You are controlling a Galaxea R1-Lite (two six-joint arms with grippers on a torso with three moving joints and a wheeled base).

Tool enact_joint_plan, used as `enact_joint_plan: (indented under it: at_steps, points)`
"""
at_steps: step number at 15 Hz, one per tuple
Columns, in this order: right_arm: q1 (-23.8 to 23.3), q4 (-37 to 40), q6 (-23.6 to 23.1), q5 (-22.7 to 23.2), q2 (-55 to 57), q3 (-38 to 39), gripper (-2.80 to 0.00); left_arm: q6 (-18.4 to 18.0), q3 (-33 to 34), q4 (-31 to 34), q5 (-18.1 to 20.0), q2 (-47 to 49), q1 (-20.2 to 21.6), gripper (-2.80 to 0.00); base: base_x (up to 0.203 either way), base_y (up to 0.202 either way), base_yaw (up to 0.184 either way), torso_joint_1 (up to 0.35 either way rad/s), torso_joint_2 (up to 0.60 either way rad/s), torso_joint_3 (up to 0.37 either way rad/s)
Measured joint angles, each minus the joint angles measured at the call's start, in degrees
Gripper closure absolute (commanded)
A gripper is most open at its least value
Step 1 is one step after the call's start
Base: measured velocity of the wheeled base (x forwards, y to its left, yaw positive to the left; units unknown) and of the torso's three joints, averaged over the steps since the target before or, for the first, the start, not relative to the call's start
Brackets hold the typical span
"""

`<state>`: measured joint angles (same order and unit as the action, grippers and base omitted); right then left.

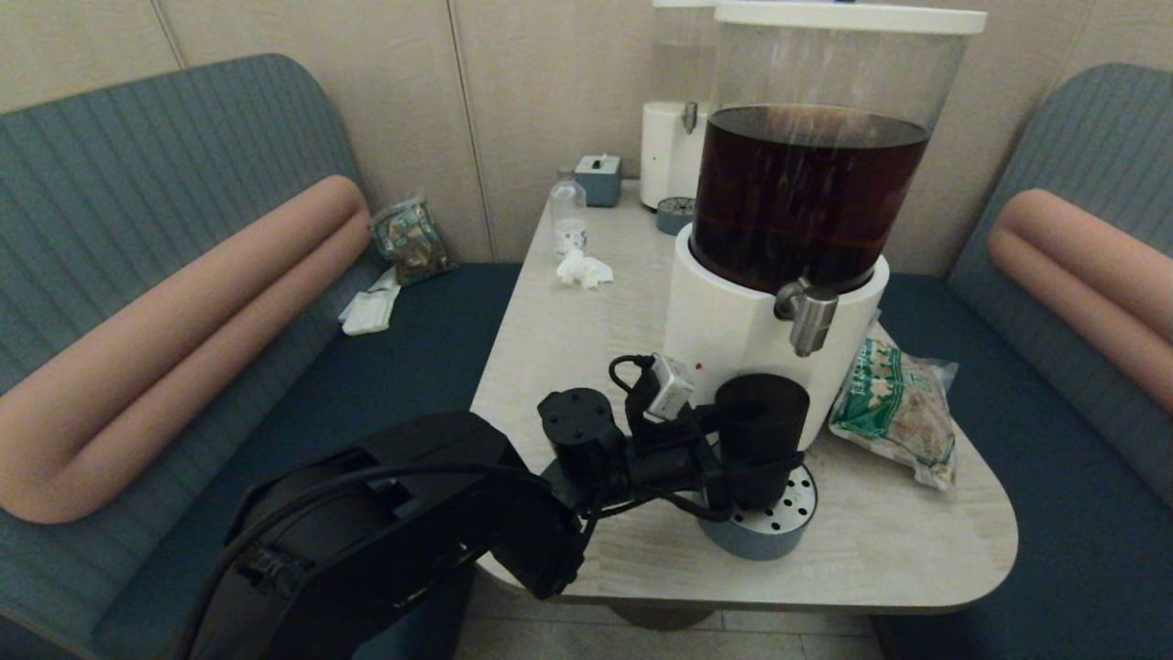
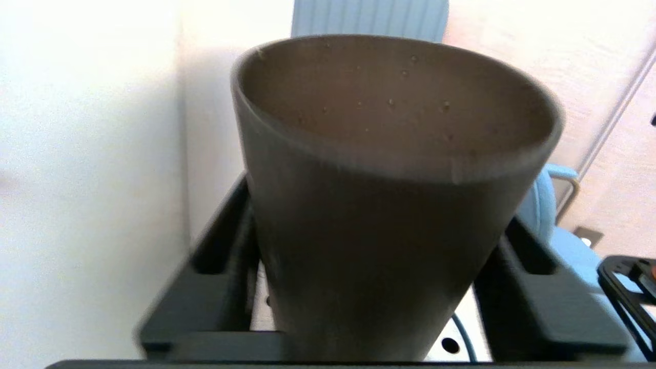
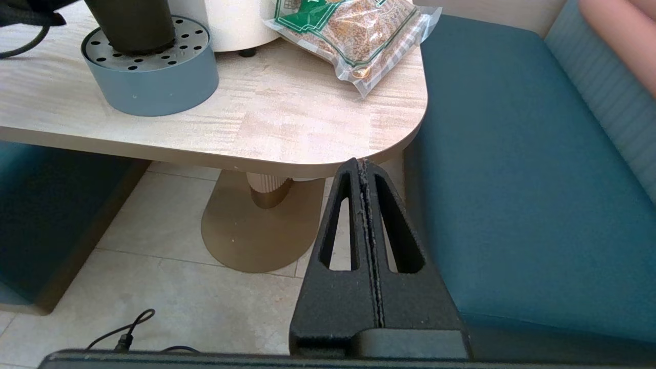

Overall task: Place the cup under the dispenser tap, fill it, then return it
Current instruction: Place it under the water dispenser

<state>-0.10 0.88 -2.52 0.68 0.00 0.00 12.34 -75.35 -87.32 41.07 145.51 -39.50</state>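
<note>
Head view: left gripper [image 1: 733,458] is clamped on the cup [image 1: 761,426], one finger each side of its lower body, cup upright and standing on the perforated drip tray [image 1: 765,532] in front of the dispenser's white base [image 1: 733,321]. Left wrist view confirms the grasp, fingers [image 2: 215,266] pressed on both flanks of the cup [image 2: 379,230], and the inside looks empty, only a few droplets on the wall. The dispenser tap [image 1: 808,316] sits above and a bit toward the robot's right of the cup rim, so the cup does not look centred under the nozzle yet. My read: pickup done, placement nearly done; a small shift under the spout, the fill and the return are all left. No flow visible at the tap. Right gripper [image 3: 365,174] is parked below and off the table's near right corner, fingers pressed together, holding nothing. Table [image 1: 568,367] is pale wood-look laminate with rounded corners, also carrying a snack bag [image 1: 893,408] just beside the base, a crumpled tissue [image 1: 582,269], a small clear bottle [image 1: 568,215] and a second dispenser [image 1: 674,137] at the back. Teal booth seats with pink bolsters on both sides, beige panel wall, tile floor.
</note>
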Motion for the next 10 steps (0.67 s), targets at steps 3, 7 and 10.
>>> enact_joint_plan:
  at_steps: [3, 7, 10]
  points:
    - [0.0, 0.0, 0.02, 0.0, 0.0, 0.0, 0.0, 0.04, 0.12, 0.35, -0.08, 0.06, 0.02, -2.8, 0.0, 0.0, 0.0, 0.0, 0.0, 0.0]
    - [0.0, 0.0, 0.0, 0.0, 0.0, 0.0, 0.0, 0.0, 1.0, 0.26, -0.02, -0.79, -0.07, -2.8, 0.0, 0.0, 0.0, 0.0, 0.0, 0.0]
    - [0.0, 0.0, 0.0, 0.0, 0.0, 0.0, 0.0, -0.16, 4.25, 0.17, -0.02, -2.59, -0.05, -2.8, 0.0, 0.0, 0.0, 0.0, 0.0, 0.0]
